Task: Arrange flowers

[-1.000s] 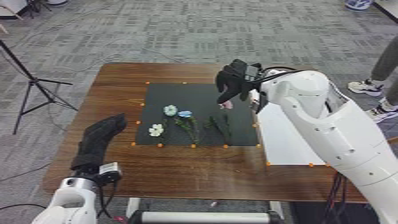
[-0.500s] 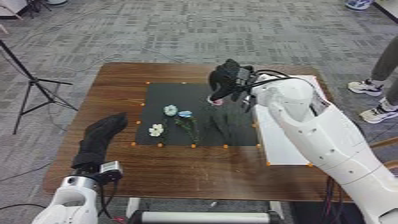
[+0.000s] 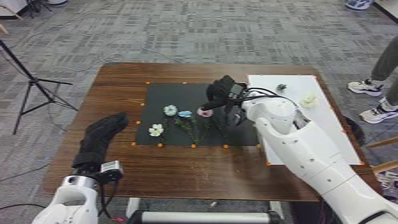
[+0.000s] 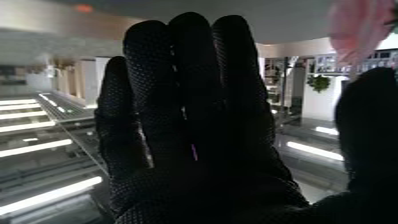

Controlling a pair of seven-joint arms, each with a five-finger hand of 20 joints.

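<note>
Flower (image 3: 205,113) beside right robot hand (image 3: 221,92)

Head view: you've got grey patterned carpet (image 3: 222,30) around the brown wooden surface (image 3: 120,82). Black tripod (image 3: 32,78) stands on your left, apart from the surface; thin dark cable (image 3: 25,174) on the carpet near it. Blue-and-white pot (image 3: 358,4), far right. Light wooden furniture (image 3: 386,143) cut off at your right edge. Right wrist view gives you bright white strip lights (image 4: 37,147), several, long and narrow.
</note>
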